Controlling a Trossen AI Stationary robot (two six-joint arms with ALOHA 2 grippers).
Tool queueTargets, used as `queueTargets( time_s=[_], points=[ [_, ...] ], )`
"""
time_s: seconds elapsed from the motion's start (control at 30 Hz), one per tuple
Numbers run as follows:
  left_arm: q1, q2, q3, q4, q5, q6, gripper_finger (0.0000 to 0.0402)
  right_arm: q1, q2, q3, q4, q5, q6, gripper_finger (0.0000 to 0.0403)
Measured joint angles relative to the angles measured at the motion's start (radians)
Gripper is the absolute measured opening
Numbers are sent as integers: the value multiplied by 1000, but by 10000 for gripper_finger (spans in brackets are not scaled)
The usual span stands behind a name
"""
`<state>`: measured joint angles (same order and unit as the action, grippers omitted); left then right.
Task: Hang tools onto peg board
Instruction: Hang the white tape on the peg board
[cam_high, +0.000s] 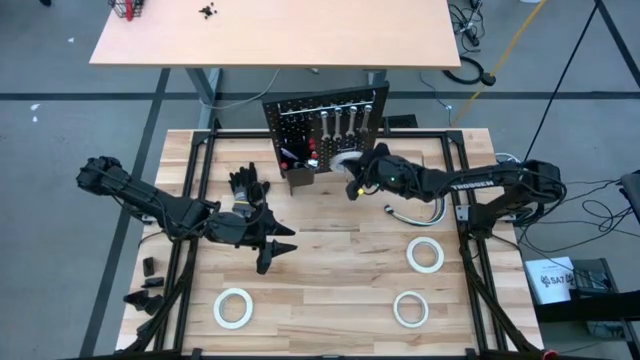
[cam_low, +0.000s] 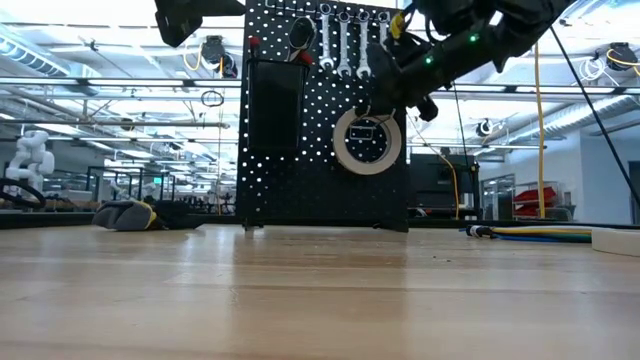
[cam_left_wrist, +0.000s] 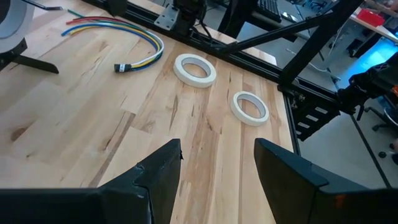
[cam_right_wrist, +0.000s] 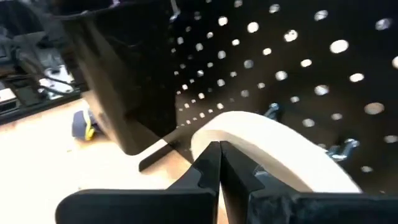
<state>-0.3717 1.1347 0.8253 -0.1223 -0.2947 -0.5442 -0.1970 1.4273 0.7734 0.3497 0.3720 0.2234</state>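
A: What's in the black box bin (cam_high: 298, 176) on the peg board (cam_low: 300, 150)?

B: Slim screwdrivers (cam_high: 291, 156), red and black handles sticking up. 4 silver wrenches (cam_low: 345, 45) hang on hooks beside it.

A: And the right gripper (cam_right_wrist: 219, 163)?

B: Fingers pinched together, just in front of a white tape roll (cam_low: 367, 141), a smooth flat ring against the perforated metal panel.

A: The left gripper (cam_left_wrist: 217, 177)?

B: Half open, grasping nothing, above the pale wood-plank table (cam_high: 330, 250). 3 more tape rolls (cam_high: 425, 254) lie flat there; black gloves (cam_high: 248, 186) sit near the bin.
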Motion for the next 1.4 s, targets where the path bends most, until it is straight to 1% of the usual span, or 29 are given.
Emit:
queueTargets(
  time_s=[0.17,0.47,0.73,0.9,1.17,1.4],
  points=[
    [-2,0,0,0,0,0,205,-20,-3,0,0,21,-20,0],
    [-2,0,0,0,0,-1,205,-77,-2,0,5,21,-29,0],
    [-2,0,0,-1,1,1,205,-84,-4,0,3,24,-27,0],
    [-13,0,0,-50,32,2,205,-61,-40,0,5,22,-29,0],
    [-72,-3,0,-152,50,2,205,-10,-89,0,-7,21,-27,0],
    [-153,-3,0,-312,58,-30,205,107,-94,0,-47,19,67,0]
  ],
)
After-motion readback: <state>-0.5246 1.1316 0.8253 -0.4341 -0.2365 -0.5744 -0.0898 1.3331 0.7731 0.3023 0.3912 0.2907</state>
